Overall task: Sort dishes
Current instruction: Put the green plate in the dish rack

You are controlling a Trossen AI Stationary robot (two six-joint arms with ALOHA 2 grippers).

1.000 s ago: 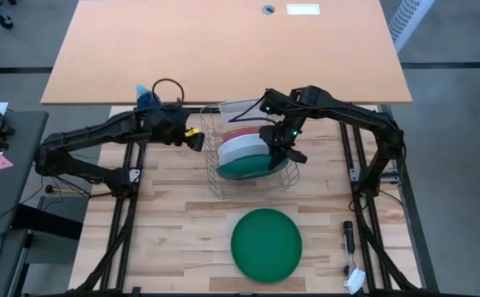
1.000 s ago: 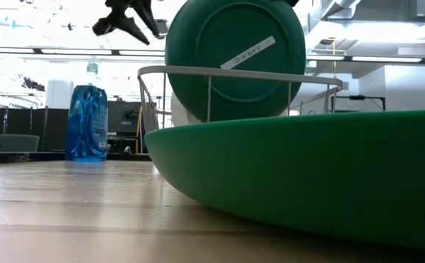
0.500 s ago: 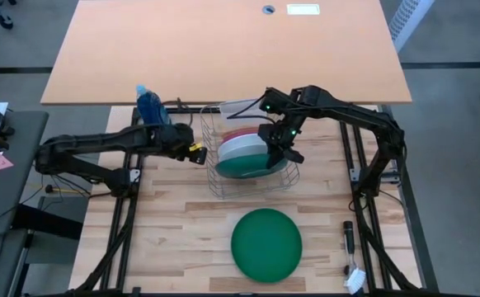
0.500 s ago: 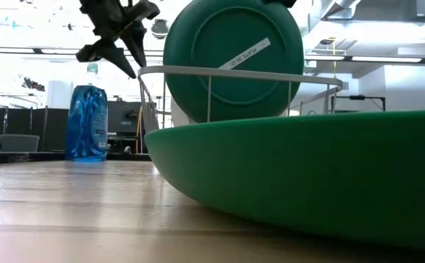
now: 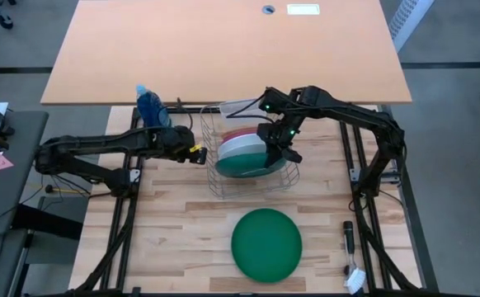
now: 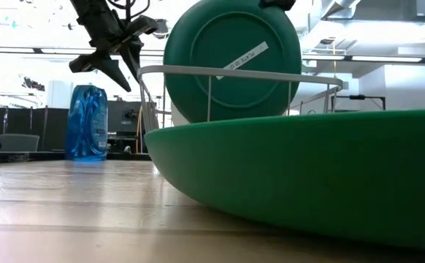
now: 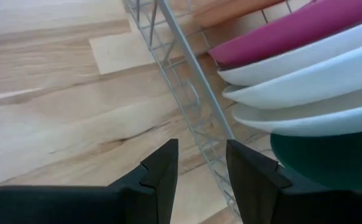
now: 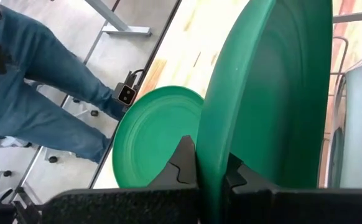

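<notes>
A wire dish rack holds several plates on edge: magenta, white and, nearest, a dark green plate. My right gripper is shut on that green plate at the rack's right side. A second green plate lies flat on the table near the front edge. My left gripper hangs open beside the rack's left wall, touching nothing I can see. In the low view, my left gripper stands above the table, left of the rack. My right gripper pinches the dark green plate's rim between its two fingers, one on each face. The fingers come from above at the plate's upper right edge. The plate stands on edge inside the rack, ahead of the white plates.
A blue dish soap bottle stands at the table's far left, behind my left arm. A small dark tool lies near the right edge. A person's legs show beyond the table. Bare wood lies left of the flat green plate.
My left gripper has moved down and toward the table's near edge, stopping beside the rack's left wall, still open; the blue bottle now shows behind the arm. The green plate in my right gripper has turned slightly on its edge within the rack.
</notes>
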